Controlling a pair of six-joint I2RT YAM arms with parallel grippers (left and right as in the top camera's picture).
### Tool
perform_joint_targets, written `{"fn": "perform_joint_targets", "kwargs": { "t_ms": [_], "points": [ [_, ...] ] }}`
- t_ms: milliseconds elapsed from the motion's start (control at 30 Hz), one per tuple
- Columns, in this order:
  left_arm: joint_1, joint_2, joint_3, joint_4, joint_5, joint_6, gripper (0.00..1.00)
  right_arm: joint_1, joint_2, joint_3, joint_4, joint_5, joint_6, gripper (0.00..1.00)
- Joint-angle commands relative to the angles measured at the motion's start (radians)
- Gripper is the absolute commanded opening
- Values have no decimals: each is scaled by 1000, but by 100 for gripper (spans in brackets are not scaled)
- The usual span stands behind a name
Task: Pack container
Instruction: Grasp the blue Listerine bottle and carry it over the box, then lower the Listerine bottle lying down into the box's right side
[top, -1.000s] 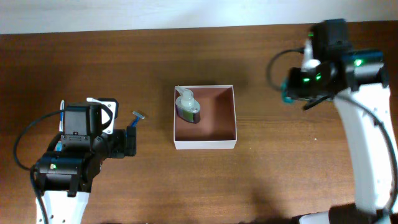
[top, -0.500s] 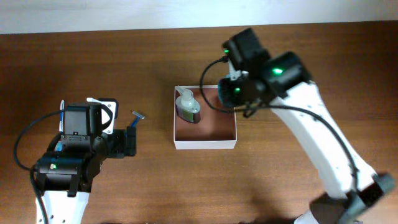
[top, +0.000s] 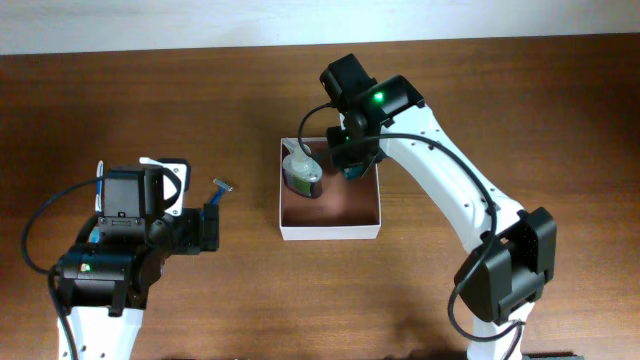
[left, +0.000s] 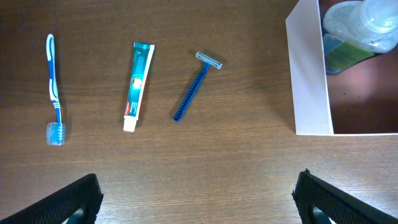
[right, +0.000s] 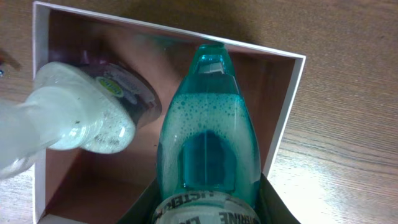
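The container (top: 331, 232) is a square white-walled box with a reddish-brown inside, at the table's middle. A pale bottle with a green label (top: 301, 172) lies in its left part; it also shows in the right wrist view (right: 87, 118) and the left wrist view (left: 357, 25). My right gripper (top: 352, 160) is shut on a teal bottle (right: 208, 137) and holds it over the container's back right part (right: 283, 124). My left gripper (left: 198, 199) is open and empty over bare table, left of the container's white wall (left: 308, 74).
In the left wrist view a blue razor (left: 194, 87), a teal toothpaste tube (left: 138, 84) and a blue toothbrush (left: 54, 87) lie on the wood left of the container. The razor also shows in the overhead view (top: 220, 190).
My right arm has swung from the far right of the table to over the container, carrying the teal bottle. The left arm has not moved.
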Motion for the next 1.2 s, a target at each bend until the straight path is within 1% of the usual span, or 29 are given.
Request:
{"fn": "perform_joint_targets", "kwargs": {
  "t_ms": [0, 67, 133, 167, 233, 267, 333, 367, 567, 800, 900, 1000, 1067, 1167],
  "points": [
    [2, 3, 21, -5, 11, -7, 100, -38, 15, 19, 11, -30, 16, 4],
    [2, 3, 21, -5, 11, -7, 100, -48, 22, 16, 11, -43, 16, 4],
    [2, 3, 21, -5, 11, -7, 100, -52, 31, 16, 8, -47, 15, 14],
    [2, 3, 21, -5, 11, -7, 100, -53, 35, 16, 7, -47, 15, 27],
    [2, 3, 21, -6, 11, -7, 100, -52, 45, 16, 7, -48, 15, 38],
    [2, 3, 21, -6, 11, -7, 100, -52, 48, 16, 6, -51, 15, 47],
    [2, 3, 21, -6, 11, -7, 100, -51, 51, 16, 2, -51, 15, 49],
    [2, 3, 21, -6, 11, -7, 100, -50, 52, 16, 0, -51, 15, 51],
    [2, 3, 21, -6, 11, -7, 100, -50, 45, 17, -16, -50, 1, 54],
    [2, 3, 21, -6, 11, -7, 100, -50, -6, 18, -23, -35, -15, 56],
    [2, 3, 21, -6, 11, -7, 100, -49, -19, 18, -53, -28, -14, 56],
    [2, 3, 21, -6, 11, -7, 100, -49, -80, 18, -92, 24, 17, 57],
    [2, 3, 21, -5, 11, -7, 100, -50, -165, 18, -105, 73, 35, 61],
    [2, 3, 21, -6, 11, -7, 100, -48, -293, 17, -131, 132, 40, 63]
  ]
}}
